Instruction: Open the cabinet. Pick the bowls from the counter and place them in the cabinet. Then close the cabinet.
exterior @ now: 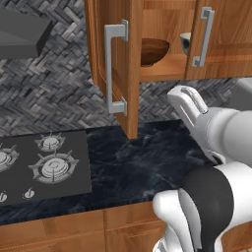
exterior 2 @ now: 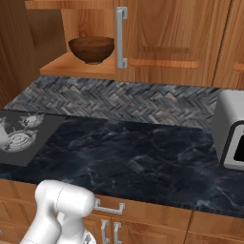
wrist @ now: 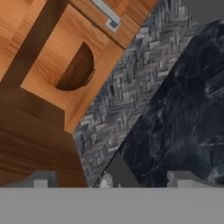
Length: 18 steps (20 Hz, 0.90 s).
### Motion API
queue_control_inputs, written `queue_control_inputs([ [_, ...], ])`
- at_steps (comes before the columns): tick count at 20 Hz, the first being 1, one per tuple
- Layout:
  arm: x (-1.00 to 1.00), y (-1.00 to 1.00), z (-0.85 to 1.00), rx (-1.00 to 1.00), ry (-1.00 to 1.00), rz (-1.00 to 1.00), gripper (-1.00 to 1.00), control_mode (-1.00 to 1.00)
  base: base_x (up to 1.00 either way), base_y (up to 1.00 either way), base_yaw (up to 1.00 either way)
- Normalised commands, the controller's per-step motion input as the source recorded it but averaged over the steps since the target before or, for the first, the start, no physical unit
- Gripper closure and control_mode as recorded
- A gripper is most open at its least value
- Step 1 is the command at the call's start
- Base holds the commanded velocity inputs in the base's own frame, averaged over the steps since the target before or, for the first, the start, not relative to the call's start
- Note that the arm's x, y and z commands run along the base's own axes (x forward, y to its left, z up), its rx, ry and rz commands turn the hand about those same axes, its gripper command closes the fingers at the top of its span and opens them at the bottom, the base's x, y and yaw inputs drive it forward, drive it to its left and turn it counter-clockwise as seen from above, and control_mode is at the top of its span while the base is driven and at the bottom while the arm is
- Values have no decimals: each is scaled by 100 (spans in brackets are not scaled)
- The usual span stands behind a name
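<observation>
The cabinet (exterior: 167, 17) hangs on the wall with its left door (exterior: 132, 98) swung out and its right door (exterior: 231, 34) shut. On its shelf sit the dark wooden bowl (exterior: 153, 51) and, half hidden behind the right door, the cream bowl (exterior: 185, 43). The wooden bowl (exterior 2: 91, 49) also shows in the right base view and, rolled sideways, as a dark bowl (wrist: 76, 70) in the hand view. My gripper (wrist: 112, 180) is open with nothing between its fingertips (wrist: 41, 181). It hangs back from the cabinet, over the black counter (wrist: 188, 109).
A gas hob (exterior: 44, 165) lies at the counter's left under a grey hood (exterior: 22, 32). A toaster (exterior 2: 231, 133) stands at the right. The open door juts out over the counter's back. Lower drawers (exterior 2: 143, 217) run beneath.
</observation>
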Motion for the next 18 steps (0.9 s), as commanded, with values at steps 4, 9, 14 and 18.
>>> queue_control_inputs([
  [4,0,44,0,-1,-7,0,-100,-100,0,0,0],
  [9,0,42,0,-1,-8,0,-100,-100,0,0,0],
  [14,0,41,0,-2,-8,0,-100,-100,0,0,0],
  [18,0,42,-2,-1,-6,0,-100,-100,0,0,0],
])
